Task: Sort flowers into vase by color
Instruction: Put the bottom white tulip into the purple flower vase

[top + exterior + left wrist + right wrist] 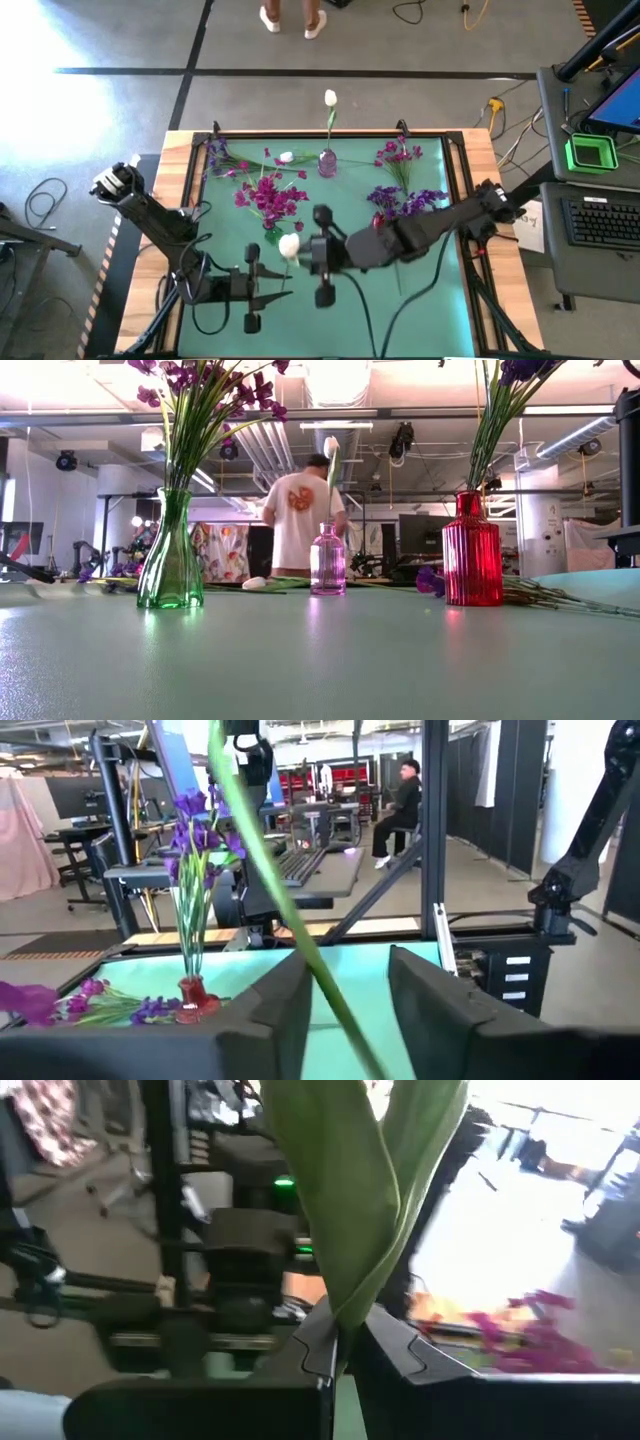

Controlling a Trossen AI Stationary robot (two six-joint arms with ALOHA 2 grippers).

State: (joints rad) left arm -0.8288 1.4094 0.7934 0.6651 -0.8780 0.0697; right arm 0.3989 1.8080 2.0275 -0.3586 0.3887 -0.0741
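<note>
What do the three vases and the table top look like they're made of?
The green vase, small pink vase and ribbed red vase look like tinted glass, or maybe clear plastic: light passes through and each casts a colored glow on the table. The table top looks like a smooth teal mat with a soft sheen, framed in light wood.

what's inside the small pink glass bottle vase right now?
One white bud flower stands upright in the small pink glass bottle vase; its green stem runs down through the neck. Tinted glass obscures the stem's lower end.
</note>
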